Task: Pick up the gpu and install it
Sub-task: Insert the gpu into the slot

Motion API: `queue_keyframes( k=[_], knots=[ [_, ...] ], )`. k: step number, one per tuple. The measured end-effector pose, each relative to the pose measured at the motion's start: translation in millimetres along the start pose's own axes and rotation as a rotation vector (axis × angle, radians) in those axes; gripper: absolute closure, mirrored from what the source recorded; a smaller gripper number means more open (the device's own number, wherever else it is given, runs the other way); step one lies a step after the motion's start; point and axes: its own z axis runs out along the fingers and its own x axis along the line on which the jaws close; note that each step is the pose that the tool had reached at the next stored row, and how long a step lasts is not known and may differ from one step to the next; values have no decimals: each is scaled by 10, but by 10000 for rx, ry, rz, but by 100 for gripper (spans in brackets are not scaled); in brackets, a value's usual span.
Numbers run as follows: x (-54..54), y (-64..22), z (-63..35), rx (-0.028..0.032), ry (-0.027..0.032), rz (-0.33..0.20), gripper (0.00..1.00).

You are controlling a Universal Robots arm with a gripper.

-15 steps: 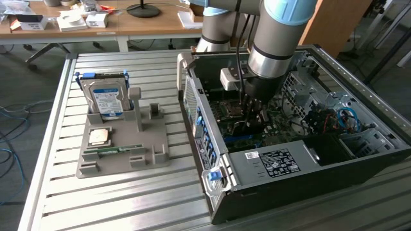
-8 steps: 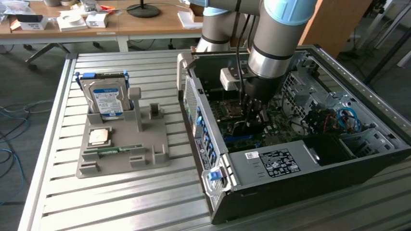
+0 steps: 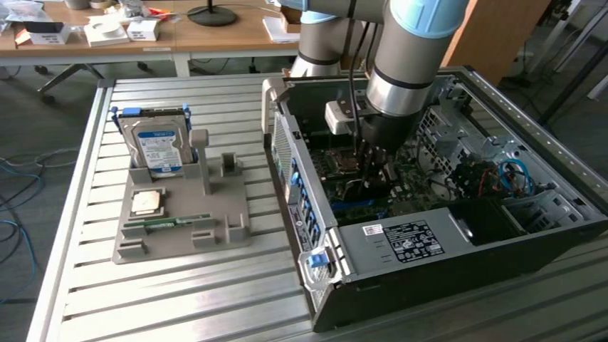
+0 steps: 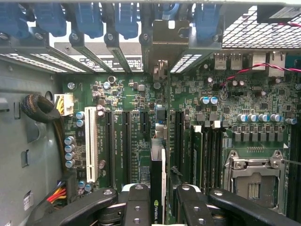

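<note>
NVIDIA logo (partly hidden) on gpu (image 4: 157, 188)

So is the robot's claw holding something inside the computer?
Yes. The gripper holds the gpu edge-on, clamped by its near end, over the motherboard slots.

Silver arm (image 3: 409, 71) — pale-blue joints, seemingly black gripper (image 4: 160, 207).

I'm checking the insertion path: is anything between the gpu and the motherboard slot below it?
Nothing visible. The gpu sits edge-on in the gripper, directly over the motherboard slots, its bracket already at the rear opening.
</note>
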Motion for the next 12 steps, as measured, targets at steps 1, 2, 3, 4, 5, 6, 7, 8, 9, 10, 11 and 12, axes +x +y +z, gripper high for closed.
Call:
queue_keyframes(
  k=[1,2,3,4,5,6,7,8,9,10,11,12],
  knots=[
    [0,3,1,1,-2,2,74],
    [0,7,2,2,-3,3,74],
    [0,9,3,2,-4,3,74],
    [0,13,4,4,-3,3,74],
    [0,18,4,4,-3,3,74],
    [-1,23,4,3,-2,3,74],
    [-1,26,4,2,-1,4,74],
    [-1,27,4,1,-1,4,74],
    [-1,28,4,1,-2,5,74],
    [-1,28,4,1,-1,6,74],
    [-2,28,4,1,-2,6,74],
    [-2,28,4,2,-2,6,74]
  ],
)
